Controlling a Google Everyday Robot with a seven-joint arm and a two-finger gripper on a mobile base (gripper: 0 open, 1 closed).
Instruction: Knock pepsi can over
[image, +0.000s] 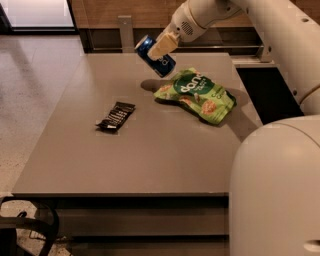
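You'll find the gripper (160, 48) above the far part of the worktop (150, 160), near the middle of the far edge, its fingers clamped on the pepsi can (164, 64). The can hangs tilted above the surface, its top end pointing toward the far left corner and its lower end just beside the chip bag (197, 95). The bag lies flat right of centre, nearer the far edge than the front. The snack wrapper (116, 116) lies left of centre, well apart from the bag, in front of the can.
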